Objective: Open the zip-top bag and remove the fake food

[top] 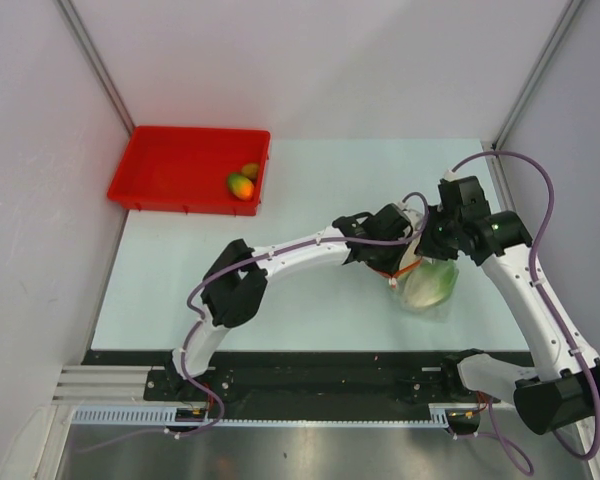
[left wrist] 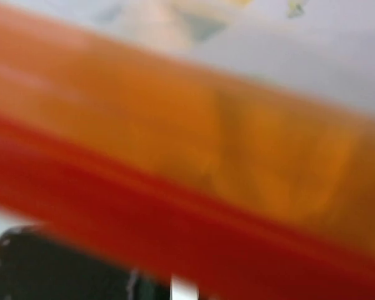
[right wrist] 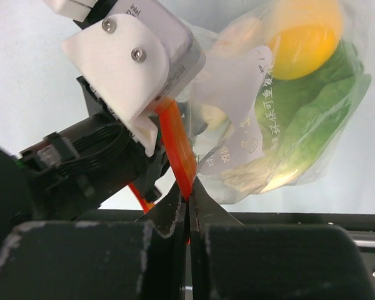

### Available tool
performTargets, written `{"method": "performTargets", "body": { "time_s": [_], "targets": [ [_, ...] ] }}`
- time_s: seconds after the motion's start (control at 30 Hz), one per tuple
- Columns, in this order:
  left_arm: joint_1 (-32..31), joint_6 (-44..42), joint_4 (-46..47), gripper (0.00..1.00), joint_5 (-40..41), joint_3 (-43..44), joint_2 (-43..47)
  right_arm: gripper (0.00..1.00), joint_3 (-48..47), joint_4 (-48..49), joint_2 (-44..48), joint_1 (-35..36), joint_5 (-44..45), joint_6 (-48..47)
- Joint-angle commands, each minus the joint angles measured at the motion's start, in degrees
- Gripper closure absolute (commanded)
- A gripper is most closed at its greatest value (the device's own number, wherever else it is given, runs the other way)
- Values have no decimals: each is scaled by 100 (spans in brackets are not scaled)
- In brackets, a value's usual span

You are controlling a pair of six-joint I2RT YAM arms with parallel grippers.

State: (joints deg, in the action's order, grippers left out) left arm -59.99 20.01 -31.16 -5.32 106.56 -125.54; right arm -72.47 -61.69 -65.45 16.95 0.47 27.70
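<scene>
Left gripper (right wrist: 160, 120) reaches into the zip-top bag (right wrist: 300, 125) while right gripper pinches its edge

Zip-top bag (right wrist: 287, 125): clear, with a white patch printed in dark characters.
Zip strip (right wrist: 178, 147): red-orange; a blurred orange-to-red band in the left wrist view.
Yellow piece (right wrist: 303, 37): plain egg-yolk yellow.
Lettuce (right wrist: 312, 119): mid green, paler towards one edge.
Tray (top: 140, 165), far left: solid red.
Mango (top: 241, 186): orange-red shading to yellow-green.
Small piece (top: 250, 170): brownish orange.
Table (top: 310, 290): pale mint.
Arms (top: 300, 250): white, black joints.
Cables (top: 535, 170): purple.
</scene>
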Motion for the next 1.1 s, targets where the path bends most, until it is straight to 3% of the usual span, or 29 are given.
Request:
{"method": "performTargets", "body": {
  "time_s": [0.0, 0.17, 0.57, 0.8, 0.9, 0.97, 1.07],
  "targets": [
    [-4, -261, -426, 100, -258, 470, 635, 100, -110, 377, 182, 115, 269, -265],
    [119, 73, -496, 100, -769, 620, 820, 100, 48, 535, 234, 221, 216, -300],
    [154, -296, -1103, 100, -172, 1068, 1382, 100, 154, 535, 270, 221, 480, -599],
    [198, -735, -797, 100, 400, 323, 2050, 100, 268, 518, 322, 212, 524, -687],
    [321, -814, -629, 100, -64, 23, 2139, 100, 268, 535, 357, 195, 463, -687],
    [347, -875, -498, 95, -293, -161, 2104, 100, 277, 570, 401, 177, 332, -679],
    [374, -876, -102, 75, -689, -233, 1902, 100, 277, 579, 419, 125, 182, -670]
  ]
}}
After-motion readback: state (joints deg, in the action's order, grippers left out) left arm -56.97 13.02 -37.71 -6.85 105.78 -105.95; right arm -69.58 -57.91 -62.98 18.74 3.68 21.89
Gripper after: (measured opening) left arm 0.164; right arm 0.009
